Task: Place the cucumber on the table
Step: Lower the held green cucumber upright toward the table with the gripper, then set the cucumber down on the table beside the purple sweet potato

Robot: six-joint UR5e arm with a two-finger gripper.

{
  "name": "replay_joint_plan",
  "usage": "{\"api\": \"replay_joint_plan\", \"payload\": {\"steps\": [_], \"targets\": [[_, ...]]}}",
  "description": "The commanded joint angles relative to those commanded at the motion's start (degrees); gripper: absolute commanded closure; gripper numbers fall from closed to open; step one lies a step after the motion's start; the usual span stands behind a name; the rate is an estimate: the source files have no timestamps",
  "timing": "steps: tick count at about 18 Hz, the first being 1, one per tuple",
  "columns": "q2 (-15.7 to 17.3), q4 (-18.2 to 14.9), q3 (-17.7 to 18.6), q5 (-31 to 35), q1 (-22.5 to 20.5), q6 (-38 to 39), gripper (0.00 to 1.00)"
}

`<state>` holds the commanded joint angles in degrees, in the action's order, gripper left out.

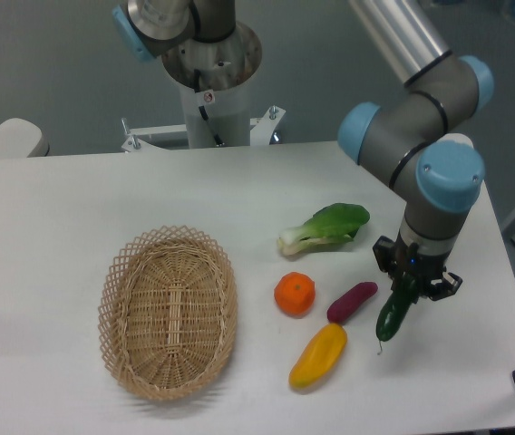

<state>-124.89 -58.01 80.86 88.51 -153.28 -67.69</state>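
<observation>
The dark green cucumber [392, 316] hangs tilted, stem tip down, at the right of the white table [76, 199]. My gripper [411, 279] is shut on its upper end. The stem tip is just over the tabletop, right of the purple piece; I cannot tell whether it touches.
A purple eggplant-like piece [352, 301], a yellow pepper [318, 355] and an orange [295, 294] lie left of the cucumber. A bok choy [325, 227] lies behind them. A wicker basket [169, 311] stands at the left. The table's right edge is close to the arm.
</observation>
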Motion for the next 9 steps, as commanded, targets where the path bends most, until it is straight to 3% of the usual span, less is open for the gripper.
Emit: {"api": "replay_joint_plan", "payload": {"steps": [5,9], "targets": [[-3.4,4.1,-0.4,0.0,-1.2,-0.9,0.68],[-4.1,4.7,1.0,0.3,-2.5,-5.3,0.68]]}}
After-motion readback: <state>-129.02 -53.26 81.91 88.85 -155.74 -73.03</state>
